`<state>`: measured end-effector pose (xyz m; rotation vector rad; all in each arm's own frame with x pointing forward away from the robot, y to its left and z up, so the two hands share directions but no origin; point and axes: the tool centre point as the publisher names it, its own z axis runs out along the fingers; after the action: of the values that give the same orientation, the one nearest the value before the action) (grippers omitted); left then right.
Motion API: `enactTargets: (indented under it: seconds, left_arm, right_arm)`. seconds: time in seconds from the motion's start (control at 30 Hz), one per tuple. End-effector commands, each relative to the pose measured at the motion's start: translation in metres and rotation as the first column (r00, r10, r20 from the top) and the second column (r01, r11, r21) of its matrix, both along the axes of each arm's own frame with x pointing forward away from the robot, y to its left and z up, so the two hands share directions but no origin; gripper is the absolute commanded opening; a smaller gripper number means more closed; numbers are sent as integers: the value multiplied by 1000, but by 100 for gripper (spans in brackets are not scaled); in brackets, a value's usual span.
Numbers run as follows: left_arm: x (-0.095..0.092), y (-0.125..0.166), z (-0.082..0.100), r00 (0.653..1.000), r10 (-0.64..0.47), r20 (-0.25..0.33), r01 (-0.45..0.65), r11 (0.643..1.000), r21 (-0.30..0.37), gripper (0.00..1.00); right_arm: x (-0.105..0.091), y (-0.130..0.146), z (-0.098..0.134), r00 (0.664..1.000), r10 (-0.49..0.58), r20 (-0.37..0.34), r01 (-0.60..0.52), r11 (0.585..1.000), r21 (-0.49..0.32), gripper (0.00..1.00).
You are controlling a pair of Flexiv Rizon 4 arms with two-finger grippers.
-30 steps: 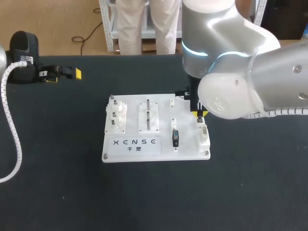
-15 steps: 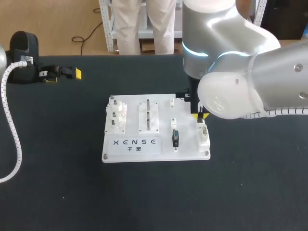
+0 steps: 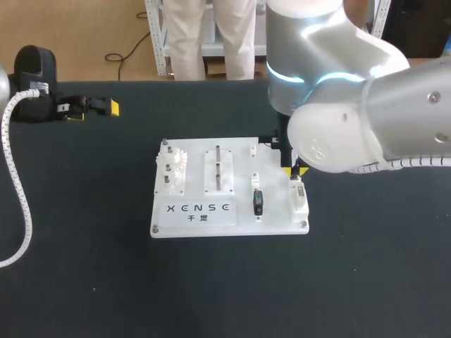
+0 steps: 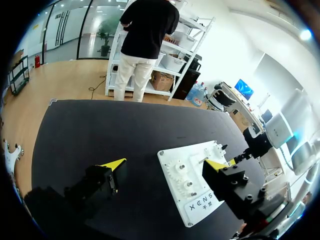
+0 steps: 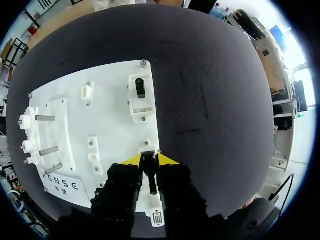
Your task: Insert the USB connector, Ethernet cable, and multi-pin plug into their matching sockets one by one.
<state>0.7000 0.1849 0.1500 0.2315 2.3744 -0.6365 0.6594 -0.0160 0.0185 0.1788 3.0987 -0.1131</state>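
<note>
Dark printed lettering (image 3: 197, 208) marks the front-left panel of the white rectangular plastic board (image 3: 275, 220), which lies mid-way on the black table (image 3: 84, 267).

On the board stand a white gear stack (image 3: 169, 169) and upright metal pins (image 3: 218, 165). A short black connector (image 3: 257, 202) sits in a white holder.

The right arm enters from the right and hides the board's far-right corner. The right gripper (image 3: 293, 167) points down, clenched on a narrow black plug (image 5: 149, 172) directly over the white socket block (image 3: 299, 201) at the board's right edge. I cannot tell which plug it is.

The left gripper (image 3: 91, 109) hovers tilted above the table's far left, well apart from the board, with its fingers spread and nothing between them.
</note>
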Motion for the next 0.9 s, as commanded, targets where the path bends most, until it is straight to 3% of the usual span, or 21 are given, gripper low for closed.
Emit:
enactTargets:
  seconds: [0.03,0.33,0.7,0.8,0.83,0.9]
  left_arm:
    - [0,0,0,1000,0,0,0,1000,0,100]
    - [0,0,0,1000,0,0,0,1000,0,100]
    - [0,0,0,1000,0,0,0,1000,0,100]
    - [0,0,0,1000,0,0,0,1000,0,100]
    - [0,0,0,1000,0,0,0,1000,0,100]
    - [0,0,0,1000,0,0,0,1000,0,100]
  right_arm:
    - [3,-6,-6,1000,-12,-13,12,1000,3,0]
    - [9,-9,-7,997,-38,-69,42,996,72,0]
    - [8,-8,-9,997,-22,-76,26,998,53,0]
    - [8,-5,-6,998,-8,-68,11,999,50,45]
    - [8,-5,-5,998,-5,-67,8,999,48,100]
    - [8,-3,0,998,2,-57,1,999,47,100]
